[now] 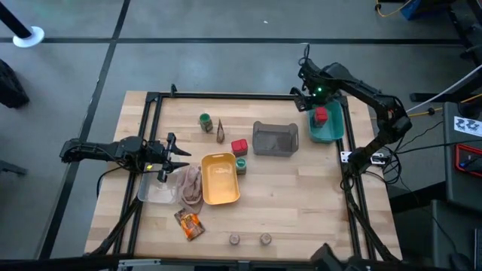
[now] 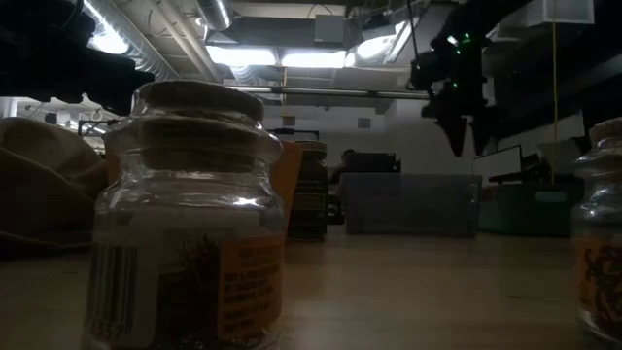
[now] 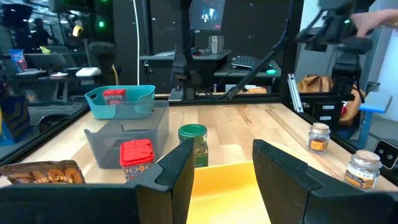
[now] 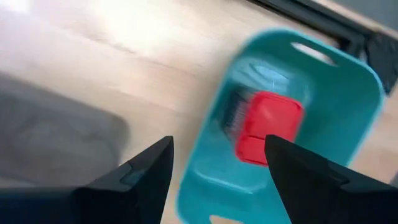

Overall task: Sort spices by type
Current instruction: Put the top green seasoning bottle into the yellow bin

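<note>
Spice count on the bench (image 1: 301,196): two green-lidded jars — one (image 1: 205,121) alone toward the far left of the layout, the other (image 1: 241,165) tucked just beside the yellow tray (image 1: 219,179); two red blocks — one (image 1: 239,147) standing on the wood between the yellow tray and the grey tray (image 1: 275,139), the other (image 1: 321,116) lying inside the teal tray (image 1: 325,123); two small round jars (image 1: 235,239) and (image 1: 265,239) side by side near the front edge, well apart from the rest; one orange-brown sachet (image 1: 189,223) flat on the wood in front of the cloth; one dark sachet (image 1: 220,131) standing just beside the far green-lidded jar. Trays: four, counting the clear tray (image 1: 157,191) at the left. One beige cloth (image 1: 190,185) bunched between the clear and yellow trays. Left gripper (image 1: 172,156) hovers above the clear tray, fingers apart, nothing between them. Right gripper (image 4: 219,171) hangs over the teal tray with the red block lying below it, fingers (image 4: 311,180) apart, holding nothing. Bench top is pale wood planks inside a black metal frame (image 1: 158,96). Beyond it — grey floor with dark seams, cables at the right side. The low view looks past a cork-topped glass jar into a dim room with bright ceiling light strips (image 2: 282,58) and ducts; the left wrist view shows dark desks, a screen and a metal cup behind the bench.
</note>
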